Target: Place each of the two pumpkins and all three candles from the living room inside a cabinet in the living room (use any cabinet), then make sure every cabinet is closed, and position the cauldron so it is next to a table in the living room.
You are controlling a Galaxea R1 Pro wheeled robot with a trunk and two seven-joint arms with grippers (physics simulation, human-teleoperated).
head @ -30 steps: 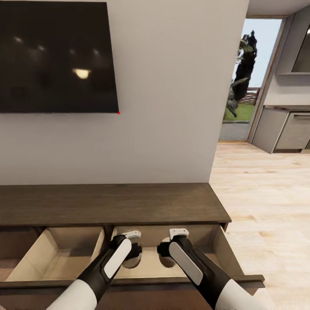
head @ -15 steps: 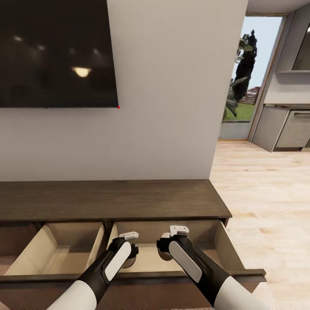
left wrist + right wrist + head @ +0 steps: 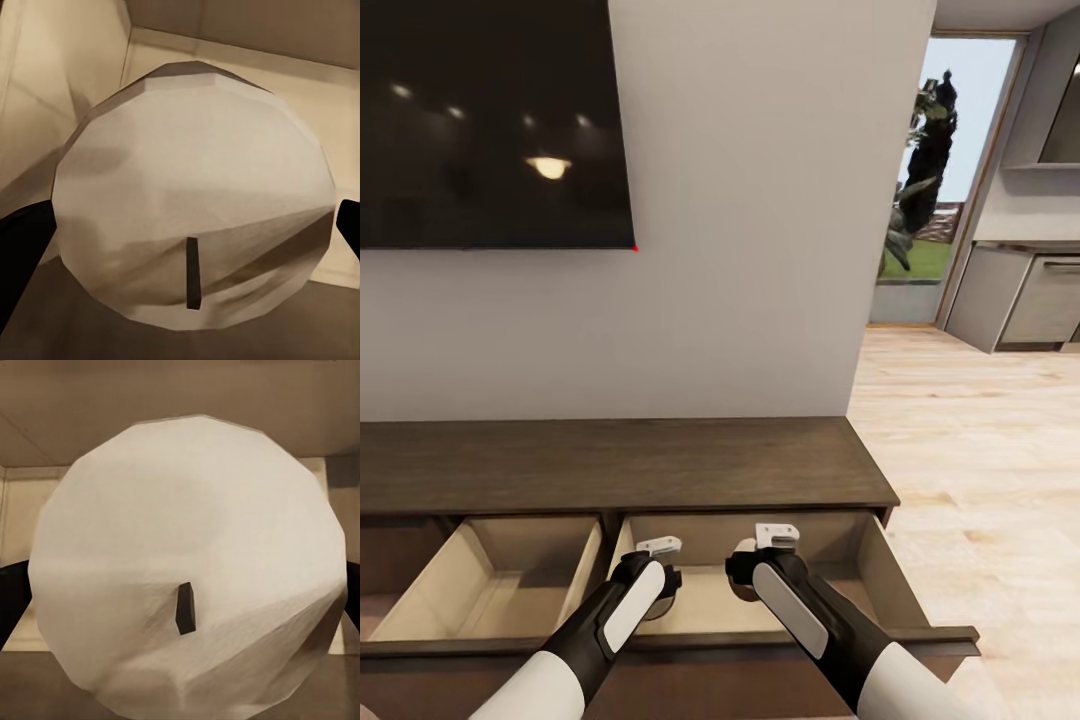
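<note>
Here, candles: two show, one in each gripper, both hanging over the pale inside of the right-hand open drawer.
Left candle [image 3: 195, 199]: a stubby beige-grey cylinder seen end-on from the left wrist, a short dark wick on its face; dark fingers [image 3: 22, 255] press its two sides.
Right candle [image 3: 191, 562]: the same kind, end-on from the right wrist, dark wick near the middle; from the head only a pale sliver [image 3: 741, 549] peeks out beside the wrist.
Left gripper [image 3: 665, 590]: jaws closed around its candle, low inside the drawer near the front edge.
Right gripper [image 3: 745, 585]: jaws clamped on its candle, just beside the left gripper, apart from it.
Cabinet [image 3: 610, 465]: long, low, dark brown, against the wall; two drawers [image 3: 510, 570] stand pulled out side by side, with pale wood interiors.
Television [image 3: 490, 120]: dark screen on the wall above the cabinet.
Floor [image 3: 980, 450]: light wood, running right toward a doorway [image 3: 935, 180] with greenery beyond and grey kitchen units [image 3: 1025, 300].
</note>
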